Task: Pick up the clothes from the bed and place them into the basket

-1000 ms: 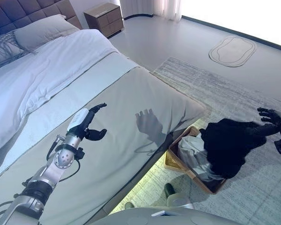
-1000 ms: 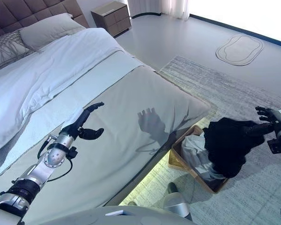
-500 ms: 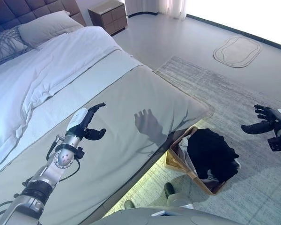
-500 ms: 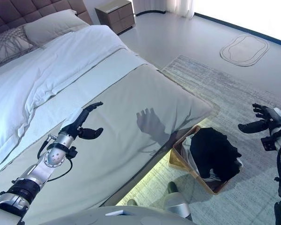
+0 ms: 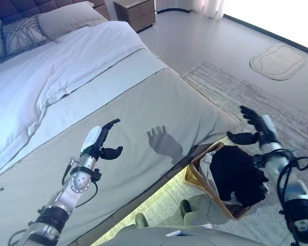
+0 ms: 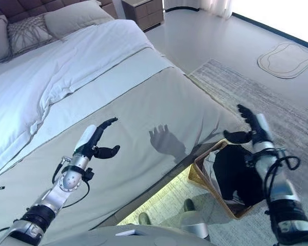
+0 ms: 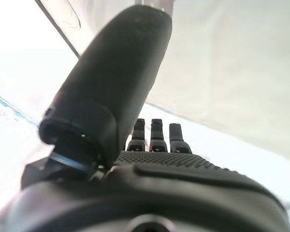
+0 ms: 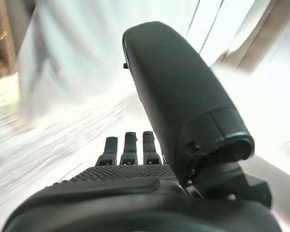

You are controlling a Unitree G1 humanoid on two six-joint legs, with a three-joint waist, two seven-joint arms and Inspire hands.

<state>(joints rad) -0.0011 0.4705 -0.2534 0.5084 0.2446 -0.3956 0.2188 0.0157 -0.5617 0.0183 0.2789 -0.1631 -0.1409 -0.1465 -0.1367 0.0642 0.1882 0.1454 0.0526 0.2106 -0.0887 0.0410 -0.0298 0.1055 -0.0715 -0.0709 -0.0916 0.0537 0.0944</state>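
Note:
A black garment [image 5: 237, 173] lies in the wicker basket [image 5: 197, 177] on the rug beside the bed, on top of a pale cloth [image 5: 209, 165]. My right hand [image 5: 254, 126] hovers open just above and behind the basket, holding nothing; its own wrist view shows straight fingers [image 8: 129, 149]. My left hand [image 5: 100, 142] floats open over the grey bedspread [image 5: 143, 102], empty, fingers [image 7: 154, 131] straight in its wrist view. No loose clothes show on the bed in these views.
White duvet [image 5: 46, 72] and pillows [image 5: 66, 15] cover the bed's far half. A wooden nightstand [image 5: 138, 11] stands beyond it. A grey rug [image 5: 231, 97] lies under the basket, with a small oval mat [image 5: 280, 60] farther off.
The black garment left my right hand and dropped into the basket. The right hand then swung in from the far right to just above the basket. The camera shifted; the left hand barely moved.

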